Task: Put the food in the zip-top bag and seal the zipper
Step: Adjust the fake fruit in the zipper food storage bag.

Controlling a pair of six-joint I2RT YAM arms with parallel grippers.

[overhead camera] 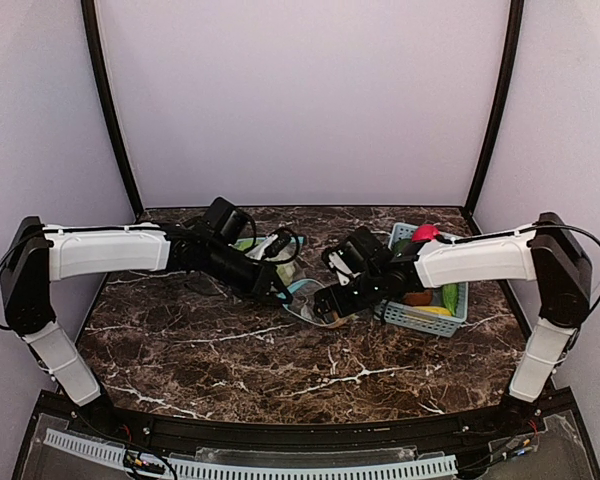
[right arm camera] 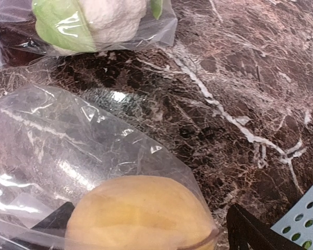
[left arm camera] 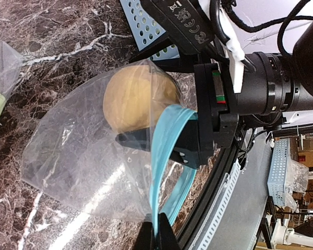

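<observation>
**Toy fruit goes into the bag: filling step under way, zipper not yet sealed.**

A round, glossy yellow-orange toy fruit [right arm camera: 141, 213] lies inside the clear zip-top plastic bag [left arm camera: 73, 161] on the dark marbled table [overhead camera: 230, 350]. The left gripper [left arm camera: 156, 229] is pinched tight on the bag's light-blue zipper strip [left arm camera: 164, 151], holding the mouth up. The right gripper [overhead camera: 330, 305] reaches into the opening with jaws spread wide, one black finger on either side of the fruit, apparently not squeezing it. More toy pieces, red, green and yellow, wait in the light-blue slotted plastic basket [overhead camera: 420, 318] beside the right arm. A white-and-green toy cauliflower [right arm camera: 101, 21] lies in a second clear bag farther back. The next move likely calls for the right gripper to back out without snagging the film, then fetch another piece.
</observation>
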